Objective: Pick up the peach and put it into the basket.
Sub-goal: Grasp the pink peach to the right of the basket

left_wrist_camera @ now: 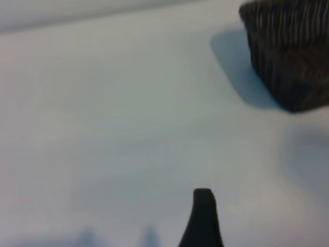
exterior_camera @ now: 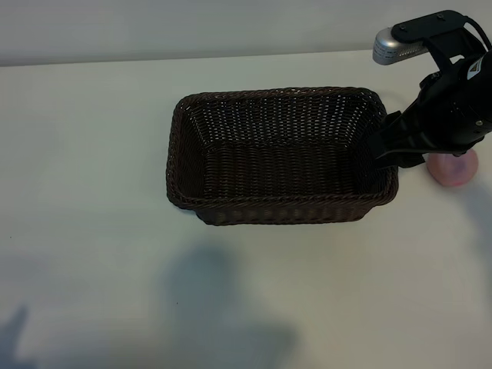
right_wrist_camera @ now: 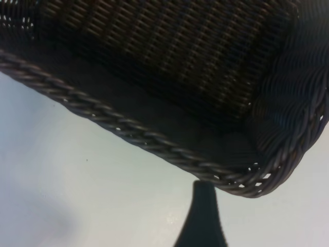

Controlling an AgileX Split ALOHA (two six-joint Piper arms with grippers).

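On the white worktop, the right gripper hangs open and empty over the basket's right rim, beside the peach.

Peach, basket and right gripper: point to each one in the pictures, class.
peach (exterior_camera: 455, 171): exterior view, its pink lower side.
basket (exterior_camera: 280, 207): exterior view, near braided rim.
right gripper (exterior_camera: 387, 147): exterior view, fingertips at the basket's right end.
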